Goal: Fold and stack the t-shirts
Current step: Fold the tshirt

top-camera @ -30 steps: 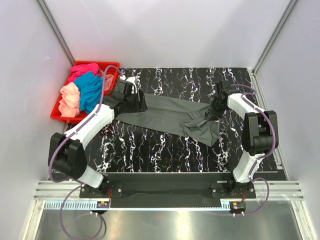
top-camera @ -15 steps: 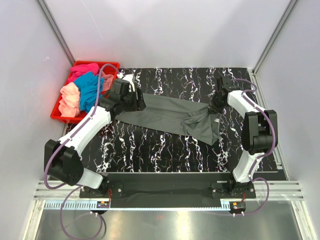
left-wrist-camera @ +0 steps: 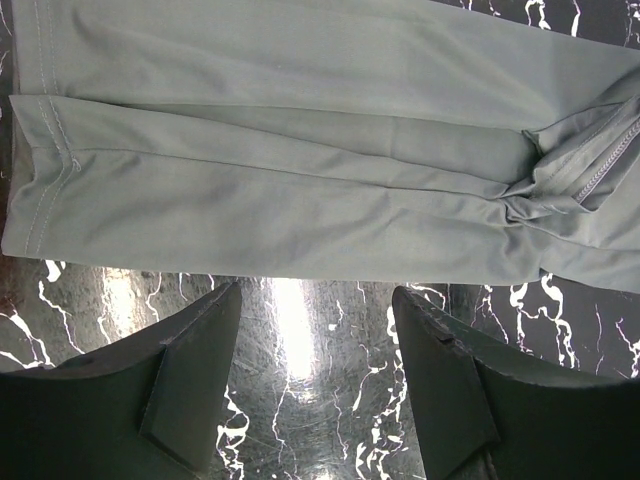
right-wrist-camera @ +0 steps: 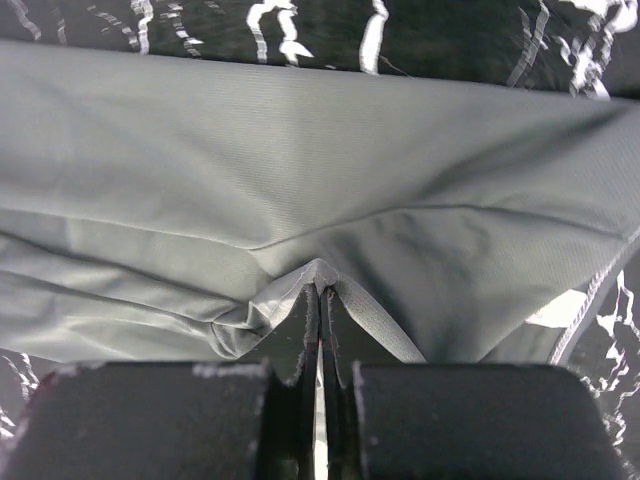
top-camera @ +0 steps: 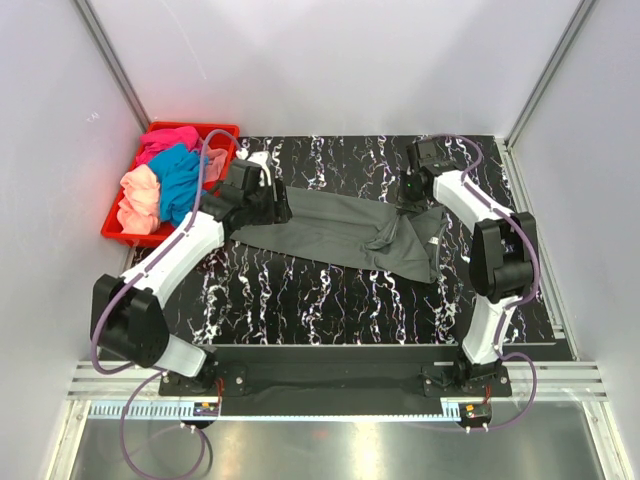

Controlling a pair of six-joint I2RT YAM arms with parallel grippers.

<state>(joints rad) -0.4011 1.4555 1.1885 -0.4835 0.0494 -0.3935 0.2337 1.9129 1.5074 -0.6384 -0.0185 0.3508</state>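
The plain dark grey cloth trousers lie stretched across the middle of the black marbled table (top-camera: 300, 290). At its 2 o'clock corner the right gripper (right-wrist-camera: 320, 300) is clamped on a ridge of cloth. At 9 o'clock the left gripper (left-wrist-camera: 312, 300) hovers, jaws apart, empty. Likely step — spreading them flat; next, the left needs to drop and pinch the hem.
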